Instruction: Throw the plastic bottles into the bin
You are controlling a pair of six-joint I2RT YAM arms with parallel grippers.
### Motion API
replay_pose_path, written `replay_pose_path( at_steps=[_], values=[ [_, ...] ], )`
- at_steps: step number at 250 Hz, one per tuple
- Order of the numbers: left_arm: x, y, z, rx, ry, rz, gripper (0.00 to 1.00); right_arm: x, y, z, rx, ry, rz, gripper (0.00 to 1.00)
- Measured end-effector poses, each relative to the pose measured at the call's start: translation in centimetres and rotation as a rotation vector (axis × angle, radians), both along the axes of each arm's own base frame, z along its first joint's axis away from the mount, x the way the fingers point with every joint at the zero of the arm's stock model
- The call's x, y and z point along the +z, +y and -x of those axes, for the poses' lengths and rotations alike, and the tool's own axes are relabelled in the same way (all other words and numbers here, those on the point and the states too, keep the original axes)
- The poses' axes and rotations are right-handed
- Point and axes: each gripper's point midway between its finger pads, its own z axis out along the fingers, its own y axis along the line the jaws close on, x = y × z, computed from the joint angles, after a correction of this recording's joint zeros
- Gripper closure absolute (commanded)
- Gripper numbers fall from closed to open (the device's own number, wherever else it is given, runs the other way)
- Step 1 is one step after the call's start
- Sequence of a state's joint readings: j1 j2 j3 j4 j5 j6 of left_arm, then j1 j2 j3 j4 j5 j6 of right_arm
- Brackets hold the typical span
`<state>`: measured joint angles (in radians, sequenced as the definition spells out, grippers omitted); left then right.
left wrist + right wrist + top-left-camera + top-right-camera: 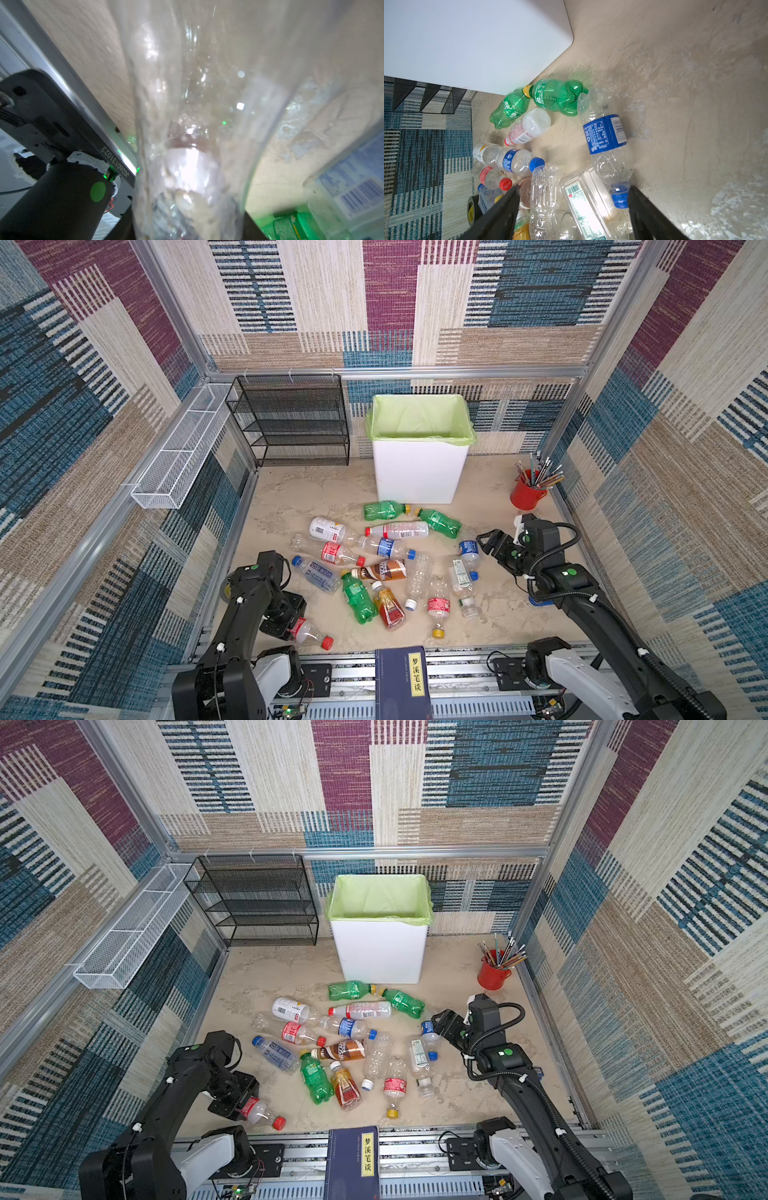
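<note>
Left gripper (293, 624) clamps one clear red-capped bottle (311, 635), lower left; right gripper (487, 545) hovers centre right, jaws apart. About fourteen crinkled plastic bottles (380, 570), three green, lie mid-frame below one smooth white rectangular bin (419, 472), upper centre.

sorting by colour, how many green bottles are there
3. The left green bottle and right green bottle lie cap to cap before the bin; the third green bottle lies further toward the robot. Others may be hidden.
</note>
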<state>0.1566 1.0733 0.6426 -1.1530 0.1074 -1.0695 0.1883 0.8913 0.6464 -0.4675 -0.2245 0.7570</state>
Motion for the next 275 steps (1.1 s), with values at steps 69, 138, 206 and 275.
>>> replay_pose_path(
  at_steps=[69, 138, 206, 275],
  values=[
    [1.1, 0.2, -2.1, -0.082, -0.073, -0.004, 0.52, -0.6, 0.1, -0.3, 0.004, 0.018, 0.005, 0.17],
    [0.0, 0.1, -2.7, -0.131, -0.068, 0.0, 0.42, -0.7, 0.4, -1.0, 0.018, 0.022, 0.007, 0.17],
    [-0.9, 0.2, -3.2, -0.147, -0.051, 0.001, 0.34, -0.5, 0.5, -1.4, 0.027, 0.014, 0.013, 0.17],
    [-0.2, 0.6, -3.3, -0.153, -0.078, -0.027, 0.3, -0.3, 0.6, -1.6, 0.036, 0.008, 0.013, 0.17]
  ],
)
